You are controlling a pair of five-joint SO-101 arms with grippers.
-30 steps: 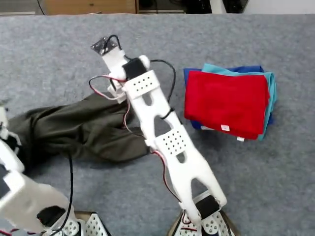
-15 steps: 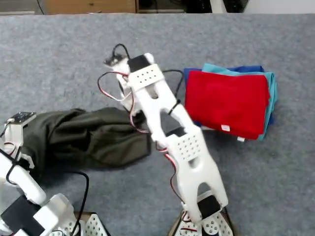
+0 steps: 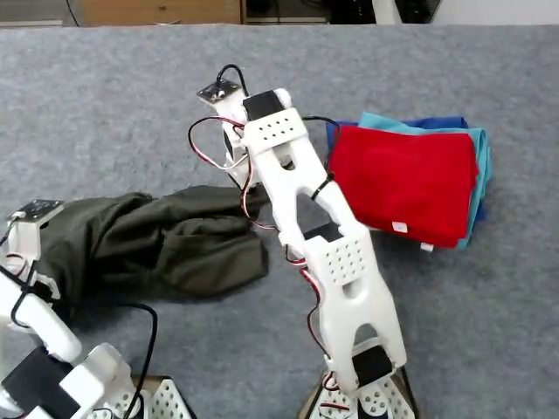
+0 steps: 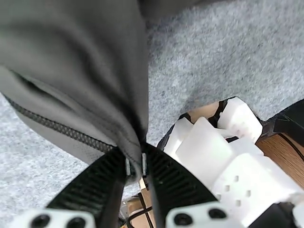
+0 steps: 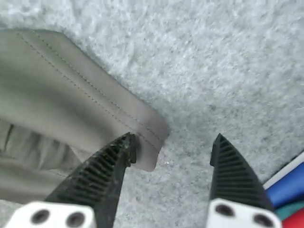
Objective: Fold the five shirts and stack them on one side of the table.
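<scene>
Your left gripper (image 4: 136,164): jaws clamped on the crumpled olive-green fabric shirt (image 3: 148,244), left on the grey carpeted desk (image 3: 105,96). Right gripper (image 5: 174,142): jaws apart at its hem. Red-topped folded shirt stack (image 3: 402,183) right; white tag (image 3: 399,228) unreadable.

My right arm (image 3: 341,262) covers one end of the olive shirt (image 3: 148,240); my left arm (image 3: 31,310), cut by the frame edge, hides the other. The red shirt (image 3: 402,179) leaves only thin edges of the stack (image 3: 482,161), too little to count

High cam overhead on table (image 3: 105,87); wrist cams v. close, all share olive shirt (image 3: 148,240).
</scene>
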